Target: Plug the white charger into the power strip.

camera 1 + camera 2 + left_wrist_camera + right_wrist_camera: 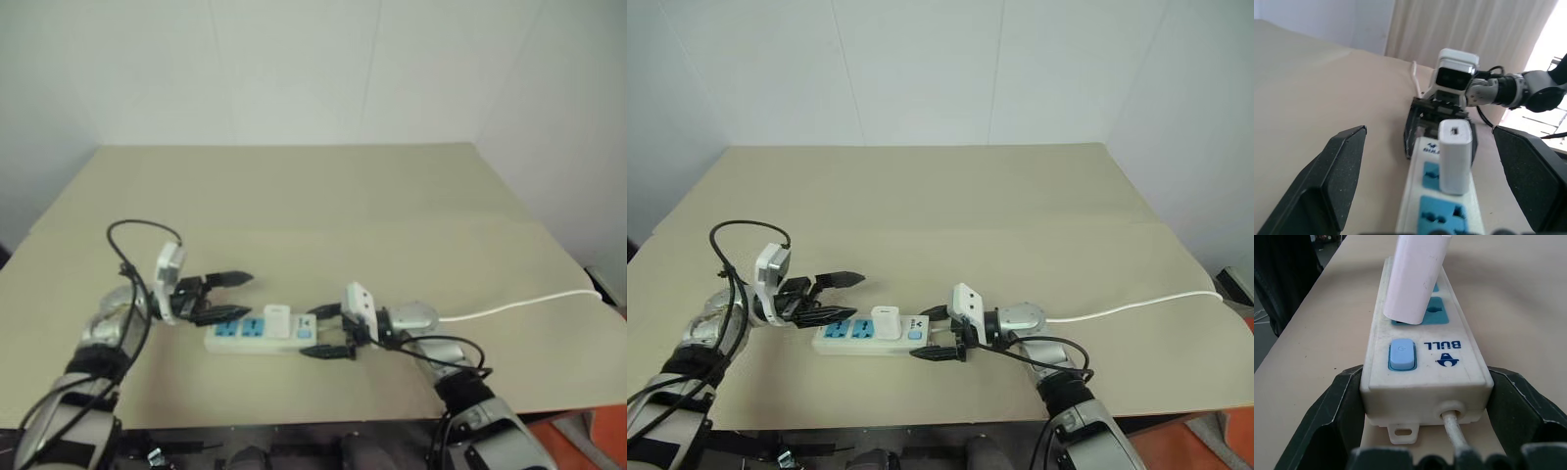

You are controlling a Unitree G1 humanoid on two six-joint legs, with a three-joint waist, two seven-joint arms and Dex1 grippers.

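Observation:
The power strip (pixel 257 335) lies on the table (pixel 343 206) near its front edge. It is a white bar with blue sockets and a blue end switch (pixel 1401 354). The white charger (pixel 277 319) stands upright in the socket nearest that switch, its base seated in the blue face (pixel 1413 279). My right gripper (pixel 315 332) is shut on the strip's switch end, one black finger (pixel 1332 406) against each long side. My left gripper (pixel 245 296) hovers open just above the strip's other end, pointing toward the charger (pixel 1454 156), with nothing between its fingers (pixel 1342 171).
The strip's thin white cord (pixel 519 304) runs from the switch end past my right arm to the table's right edge. The table's front edge is close below the strip. White walls stand behind the table.

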